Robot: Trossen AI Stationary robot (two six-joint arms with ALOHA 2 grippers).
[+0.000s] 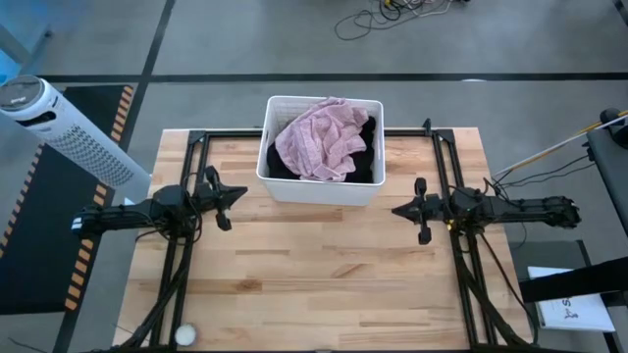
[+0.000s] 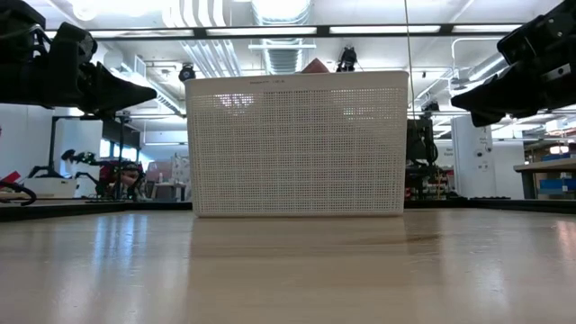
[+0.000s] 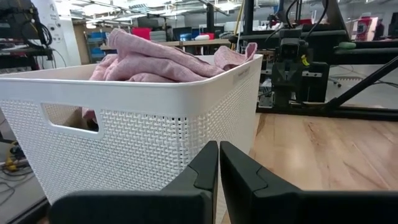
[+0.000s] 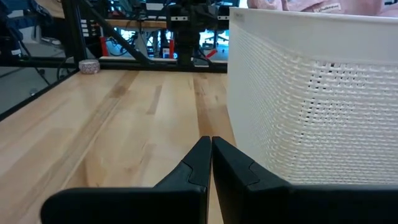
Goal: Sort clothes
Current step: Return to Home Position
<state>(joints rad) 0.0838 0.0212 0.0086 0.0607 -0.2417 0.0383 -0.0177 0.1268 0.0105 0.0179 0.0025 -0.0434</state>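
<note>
A white plastic basket (image 1: 320,186) stands at the table's far middle. A pale pink garment (image 1: 319,137) lies on top inside it, over a black garment (image 1: 368,157); the pink one also shows in the left wrist view (image 3: 149,59). The other clothes are hidden. My left gripper (image 1: 238,196) hovers left of the basket, shut and empty, its fingertips (image 3: 219,152) pointing at the basket's left wall. My right gripper (image 1: 397,209) hovers right of the basket, shut and empty (image 4: 210,146).
A white perforated tower fan (image 1: 69,132) stands off the table's far left corner. A small white roll (image 1: 184,335) lies near the table's front left edge. Bare wood (image 1: 324,275) spreads in front of the basket. Black frame rails (image 1: 446,167) run along both table sides.
</note>
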